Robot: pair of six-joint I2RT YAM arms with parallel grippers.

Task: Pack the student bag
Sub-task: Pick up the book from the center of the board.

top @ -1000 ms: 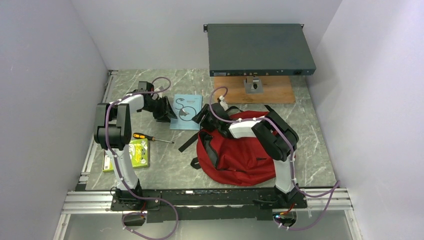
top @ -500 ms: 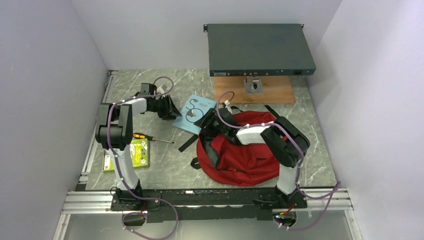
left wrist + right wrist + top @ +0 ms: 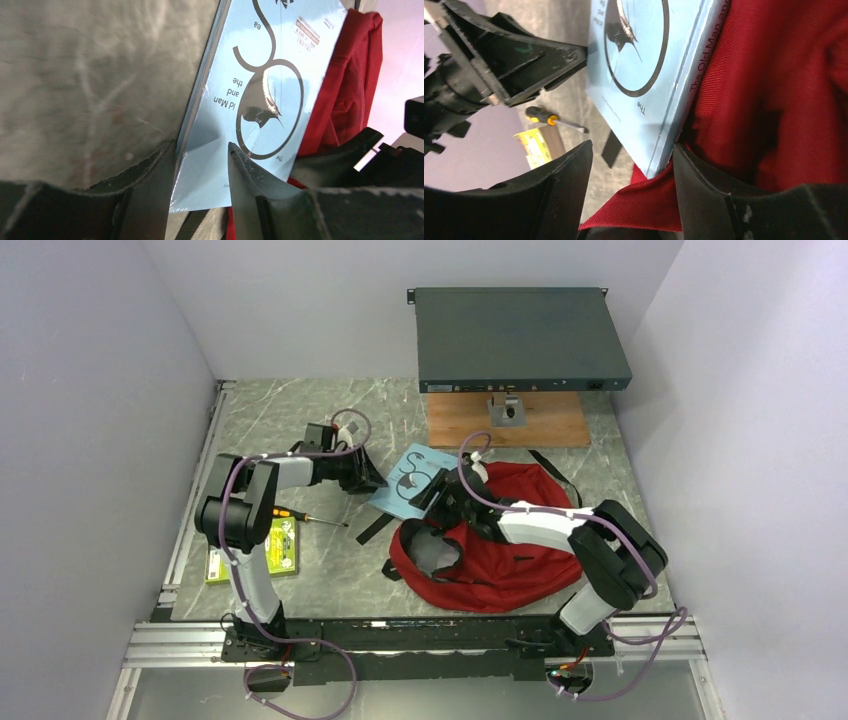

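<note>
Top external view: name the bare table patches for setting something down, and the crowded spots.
Bare: back-left corner beside the wooden board; right strip between student bag and wall; near patch between screwdriver and bag. Crowded: centre, where left end effector, right end effector and blue book meet.

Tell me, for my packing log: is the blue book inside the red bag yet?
Not yet: the blue book is mostly outside, held between the two grippers, its far edge against the student bag.
</note>
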